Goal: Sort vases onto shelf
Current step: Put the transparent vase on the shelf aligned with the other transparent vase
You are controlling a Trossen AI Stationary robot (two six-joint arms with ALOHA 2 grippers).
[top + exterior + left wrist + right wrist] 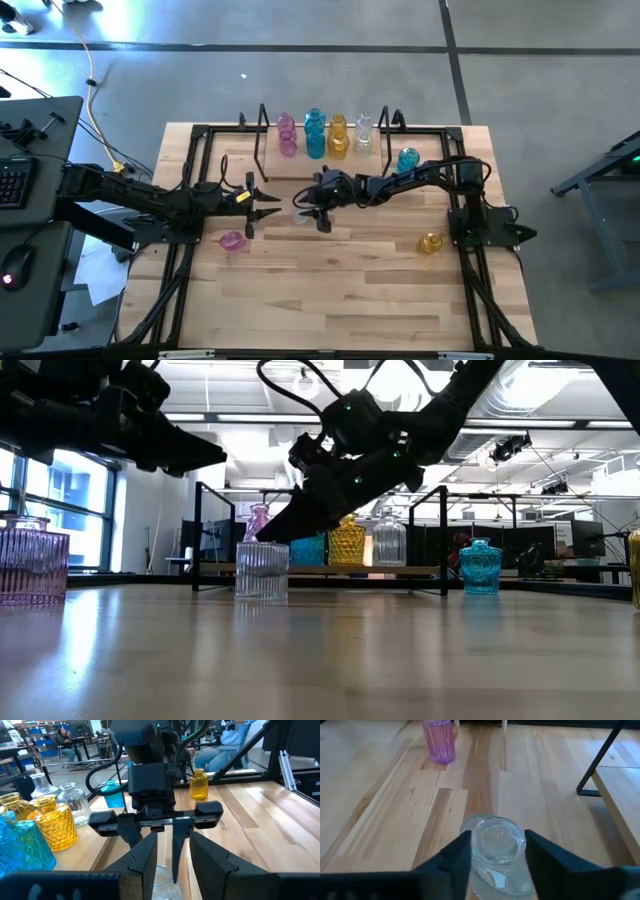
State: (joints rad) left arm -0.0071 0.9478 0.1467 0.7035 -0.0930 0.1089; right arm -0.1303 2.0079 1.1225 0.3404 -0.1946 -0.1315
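Seen from above: right gripper (306, 208) reaching across mid-table, its prey faintly visible at the fingertips. Through the right wrist view: a clear vase (495, 850) upright between the two fingers (451, 860), mouth up, each finger just beside the glass at the neck; touching or a hair apart, cannot tell. Beyond the fingertips there, a pink vase (439, 740) standing well apart on the wood. At table height: the same clear vase (262, 570) resting on the boards under the slanting gripper, ribbed sides plain, the shelf (420, 568) behind it with pink, blue, yellow and clear vases in a row. Over in the left wrist view: left gripper (173, 865) facing the right one, fingers narrowly parted, holding nothing, clear glass just past the tips. Loose on the table from above: a teal vase (407, 160) and a yellow vase (430, 243).
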